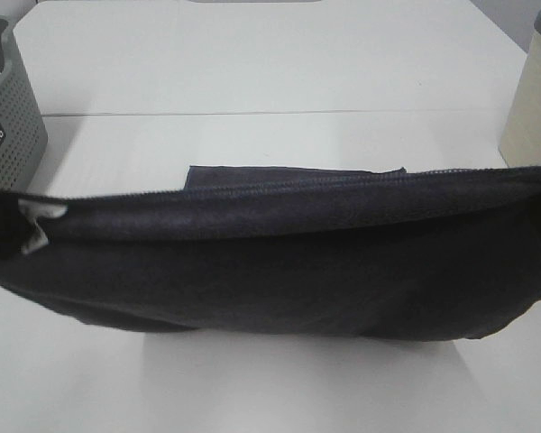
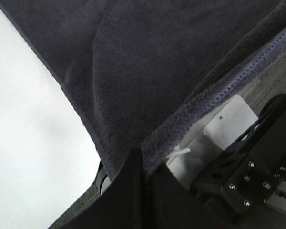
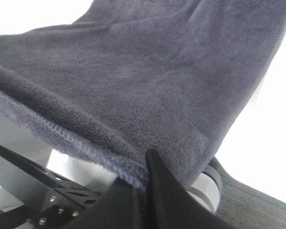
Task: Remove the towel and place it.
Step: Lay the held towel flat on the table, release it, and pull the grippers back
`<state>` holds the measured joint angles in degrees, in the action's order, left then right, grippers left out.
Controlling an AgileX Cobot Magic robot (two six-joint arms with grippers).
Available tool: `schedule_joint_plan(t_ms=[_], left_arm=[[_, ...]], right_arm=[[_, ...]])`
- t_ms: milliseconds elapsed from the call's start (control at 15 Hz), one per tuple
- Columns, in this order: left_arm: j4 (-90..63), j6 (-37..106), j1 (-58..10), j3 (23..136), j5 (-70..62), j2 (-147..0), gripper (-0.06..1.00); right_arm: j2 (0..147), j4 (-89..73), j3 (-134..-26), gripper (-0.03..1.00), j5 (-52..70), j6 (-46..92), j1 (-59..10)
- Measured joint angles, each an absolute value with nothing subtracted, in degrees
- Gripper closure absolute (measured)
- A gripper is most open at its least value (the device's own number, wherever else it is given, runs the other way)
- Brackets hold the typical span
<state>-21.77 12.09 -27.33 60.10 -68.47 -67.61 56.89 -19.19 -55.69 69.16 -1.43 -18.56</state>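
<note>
The white counter (image 1: 252, 63) filled the exterior high view, and the towel (image 1: 279, 262) spanned the lower middle of that frame from the left edge to the right edge. It was hung by its two ends and sagged in a broad curve between them. The towel was outside the grey perforated basket (image 1: 9, 108) at the upper left, its left end just below the basket's base, so the removal was judged complete. The placing was judged not yet done, because both ends were off the counter, though a rear flap above the stitched hem seemed to lie flat on it. A cream container (image 1: 534, 99) stood at the upper right, apart from the task. The fabric was very dark navy, plush and plain, with a ribbed, stitched border along its upper edge, and it was much wider than the basket. In the left wrist view the left pincer (image 2: 143, 164) was pressed together on the hem at the lower centre. In the right wrist view the right pincer (image 3: 147, 164) likewise pinched the border at the lower centre. A small white label (image 1: 38, 224) showed at the towel's left end.
</note>
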Motion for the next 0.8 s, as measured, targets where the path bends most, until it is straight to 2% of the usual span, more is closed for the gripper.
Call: schedule_joint_plan(t_ms=[133,400,800], left_arm=[[-22.06,12.95,-30.31,57.52,-68.47,-71.33,0.94],[-20.34,14.55,-37.36,56.95,-68.75,-81.13,0.94],[-21.37,17.42,-43.66,56.95,-68.98,-92.25,0.94]], right_arm=[[56.84,-17.99,-53.69,0.96,69.10,-1.43,-18.56],[56.49,-17.53,-40.57,0.96,69.39,-0.80,-18.56],[56.55,-16.90,-31.34,0.96,66.46,0.00,-18.56]])
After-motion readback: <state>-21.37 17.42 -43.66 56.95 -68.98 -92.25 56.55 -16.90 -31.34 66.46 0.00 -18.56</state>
